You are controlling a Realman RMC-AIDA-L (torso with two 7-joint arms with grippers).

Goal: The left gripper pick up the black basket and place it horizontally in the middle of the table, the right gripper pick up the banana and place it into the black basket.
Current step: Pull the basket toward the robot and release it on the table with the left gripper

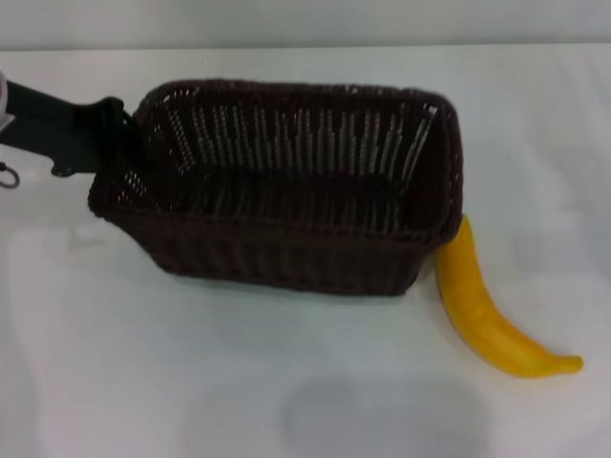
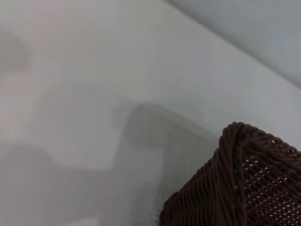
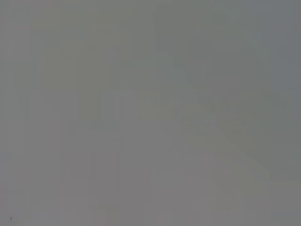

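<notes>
left end effector [image 1: 113, 134]: at the black basket's left rim, grip state can't tell
black basket [image 1: 286, 186]: mid desk [image 1: 143, 382], lengthwise across
banana [image 1: 492, 320]: on desk, touching basket's right corner

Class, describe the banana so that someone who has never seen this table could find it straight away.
Start from the white table and find the large black basket lying across its middle. At the basket's right end, a single curved yellow banana lies on the tabletop outside it, its upper end against the basket's corner. It is the only yellow thing.
</notes>
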